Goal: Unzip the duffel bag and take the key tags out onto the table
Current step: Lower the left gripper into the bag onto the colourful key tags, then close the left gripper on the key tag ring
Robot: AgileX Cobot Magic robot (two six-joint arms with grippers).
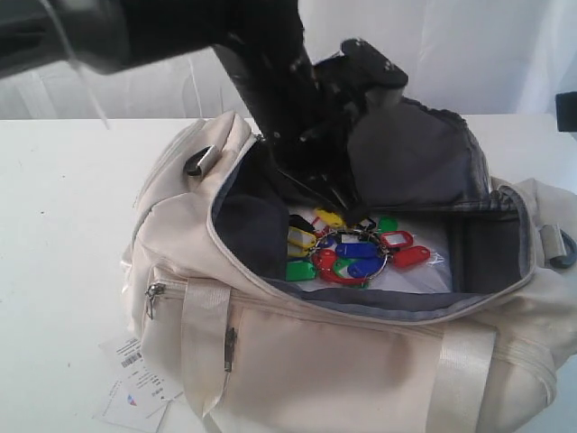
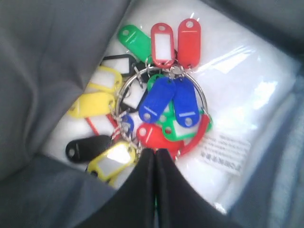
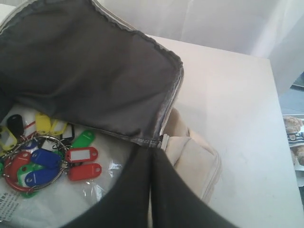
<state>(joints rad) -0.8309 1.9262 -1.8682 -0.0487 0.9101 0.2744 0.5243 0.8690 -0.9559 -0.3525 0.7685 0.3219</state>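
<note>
The unzipping is looking finished: the duffel bag (image 1: 343,361) is lying wide open on the table (image 1: 63,198), its dark grey lining showing. The taking-out is not yet done, since the key tags (image 1: 347,253) are sitting inside the duffel bag, on the bottom of its main compartment.

The left tool (image 2: 154,154) is reaching down into the duffel bag with its jaws pressed together, the tips above the bunch, not touching it. The right tool (image 3: 152,152) is pinching the edge of the duffel bag's flap (image 1: 406,158), jaws closed on the fabric, holding it up and back from the opening.

Inside the duffel bag, under the key tags, a white packing sheet (image 2: 247,85) in clear plastic is lying with a printed label (image 2: 225,152) on it; the slick wrap may be making the tags slide. The loose lining is crowding the bunch on one side. Outside the duffel bag, by its near corner, a white paper hang tag (image 1: 135,383) is lying on the table.
</note>
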